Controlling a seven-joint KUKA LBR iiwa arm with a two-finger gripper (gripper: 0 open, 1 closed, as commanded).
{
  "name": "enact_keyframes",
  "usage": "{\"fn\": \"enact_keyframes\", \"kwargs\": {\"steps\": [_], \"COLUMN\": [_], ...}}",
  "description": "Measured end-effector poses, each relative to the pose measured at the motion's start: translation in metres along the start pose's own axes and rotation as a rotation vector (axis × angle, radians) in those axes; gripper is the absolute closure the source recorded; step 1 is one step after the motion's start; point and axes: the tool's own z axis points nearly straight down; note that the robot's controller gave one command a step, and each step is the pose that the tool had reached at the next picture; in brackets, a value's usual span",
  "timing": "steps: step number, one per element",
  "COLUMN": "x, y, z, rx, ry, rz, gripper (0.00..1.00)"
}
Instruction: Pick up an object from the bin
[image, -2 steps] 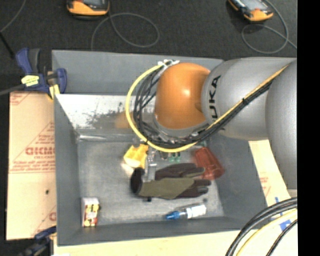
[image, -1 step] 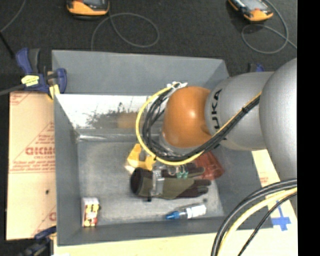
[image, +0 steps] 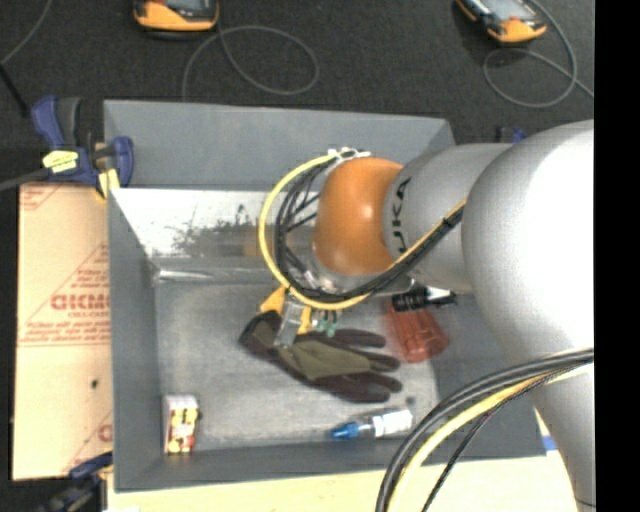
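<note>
My gripper (image: 294, 322) comes down from under the arm's orange cover onto the left, cuff end of a dark olive and black glove (image: 335, 362). The glove lies flat in the middle of the bin with its finger ends pointing right. A small yellow piece (image: 272, 299) shows just left of the gripper, touching the glove's cuff. To the right of the glove lies a red translucent bottle (image: 418, 335) with a black cap, partly hidden under the arm.
A white tube with a blue tip (image: 378, 426) lies near the bin's front wall, below the glove. A small red and yellow box (image: 181, 423) stands in the front left corner. The arm covers the bin's right side.
</note>
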Motion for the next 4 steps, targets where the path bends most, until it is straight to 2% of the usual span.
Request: {"fn": "enact_keyframes", "kwargs": {"steps": [1, 2, 3, 4], "x": [0.000, 0.003, -0.005, -0.001], "y": [0.000, -0.004, 0.000, -0.002], "z": [0.000, -0.043, -0.056, -0.032], "rx": [0.000, 0.008, 0.000, 0.006], "ry": [0.000, 0.014, -0.006, 0.008], "rz": [0.001, 0.004, 0.013, 0.016], "gripper": [1.00, 1.00, 1.00, 1.00]}}
